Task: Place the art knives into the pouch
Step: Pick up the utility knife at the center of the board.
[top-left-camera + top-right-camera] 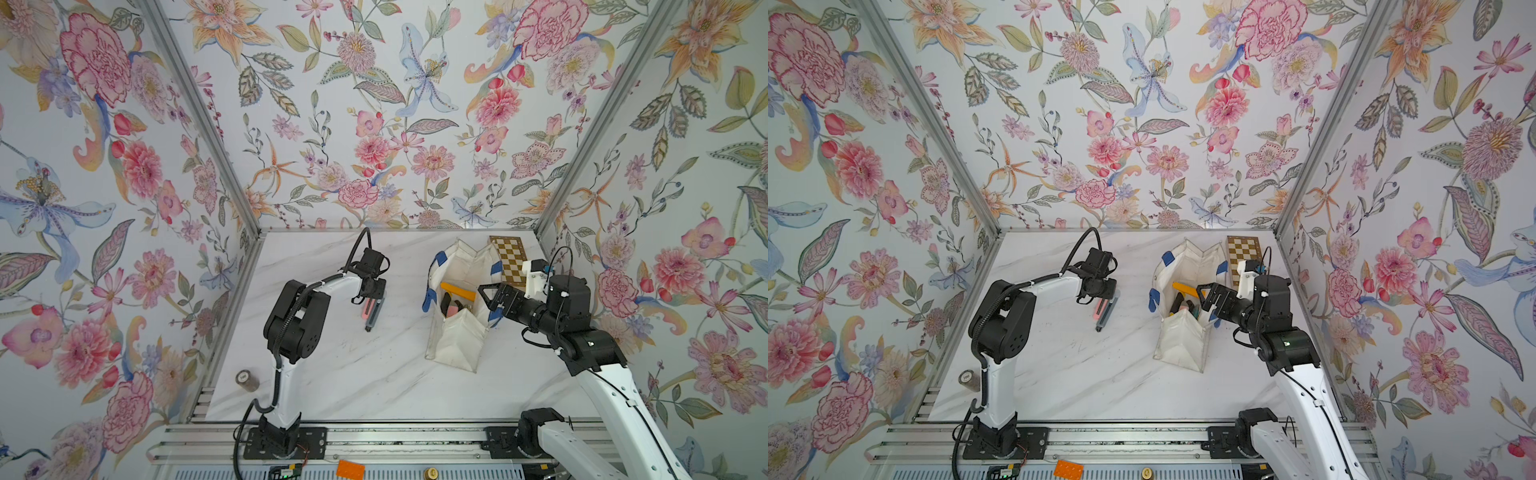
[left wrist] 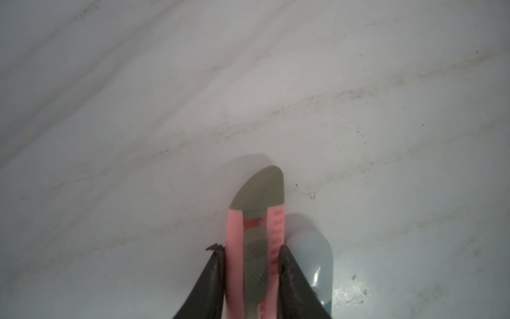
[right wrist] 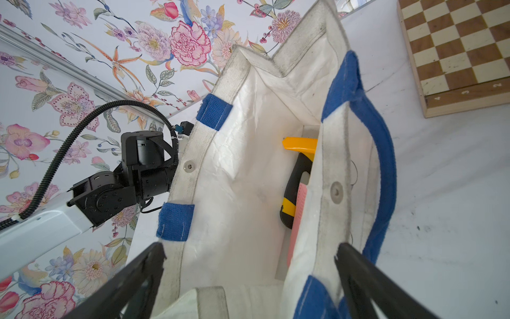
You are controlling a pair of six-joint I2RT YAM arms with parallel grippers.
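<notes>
Under both my pincers spread the marble table [image 1: 374, 374]. The pouch [image 1: 455, 345] stood on it directly in front of my right pincer [image 1: 490, 300], mouth up. That pincer was spread as wide as it goes, one finger to either side of the mouth near the rim, pinching nothing. I judge it was set there to steady the cloth for the drop. My right arm reached high and nearly level toward it.

Well off to the side of that pincer, my left arm arched at the elbow, wrist bent down. Between the fingers of my left pincer [image 2: 249, 247] sat the art knife [image 1: 371, 316], pinched across its pink body, well apart from the pouch. Whether it had cleared the table I could not tell. Deep inside the pouch, beyond my right pincer, lay a yellow-and-black tool [image 3: 299, 145].
</notes>
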